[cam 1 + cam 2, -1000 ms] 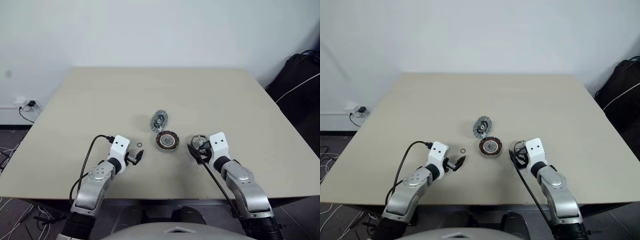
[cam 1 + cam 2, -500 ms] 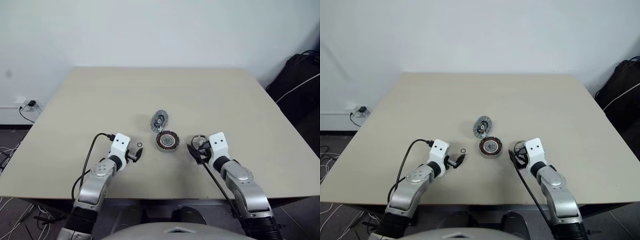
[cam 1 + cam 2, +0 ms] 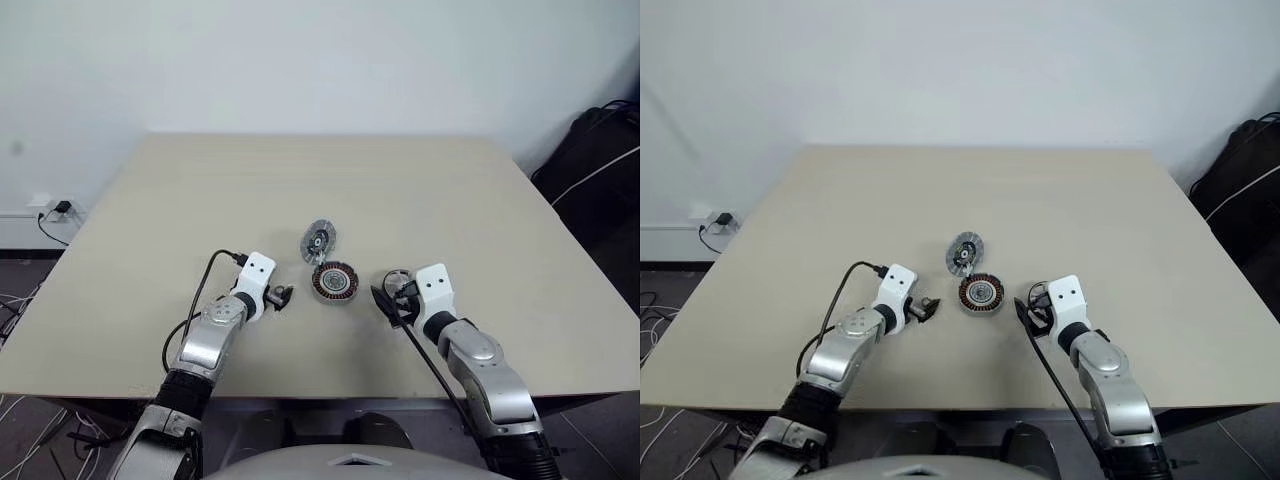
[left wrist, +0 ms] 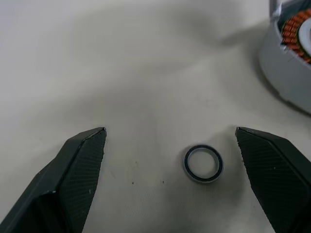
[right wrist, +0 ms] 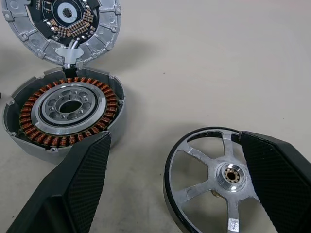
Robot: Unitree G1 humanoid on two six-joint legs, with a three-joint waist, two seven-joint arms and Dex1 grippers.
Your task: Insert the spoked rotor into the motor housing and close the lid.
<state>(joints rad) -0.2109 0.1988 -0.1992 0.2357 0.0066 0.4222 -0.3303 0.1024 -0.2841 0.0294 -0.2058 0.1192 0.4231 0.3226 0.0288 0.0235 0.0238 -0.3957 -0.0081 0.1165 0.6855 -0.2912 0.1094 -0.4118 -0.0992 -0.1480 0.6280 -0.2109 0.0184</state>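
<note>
Beige worktop [image 3: 420, 190]. Round dark motor housing with copper windings [image 3: 334, 281] at centre. Ribbed grey-silver disc lid [image 3: 318, 241] touches its rim at 11 o'clock, tilted. Silver spoked rotor [image 5: 218, 180] lies flat at 3 o'clock, between spread fingers of right pincer [image 3: 388, 301]. Left pincer [image 4: 170, 145] at 9 o'clock, spread around small dark-edged loose ring [image 4: 203, 163], not touching.

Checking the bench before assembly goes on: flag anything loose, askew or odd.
One oddity: a tiny loose ring lies on the table between the left pincer's open fingers, apart from the motor housing. The lid stands tilted open behind the housing, apparently joined by a white strip. The spoked rotor lies flat, undamaged.
</note>
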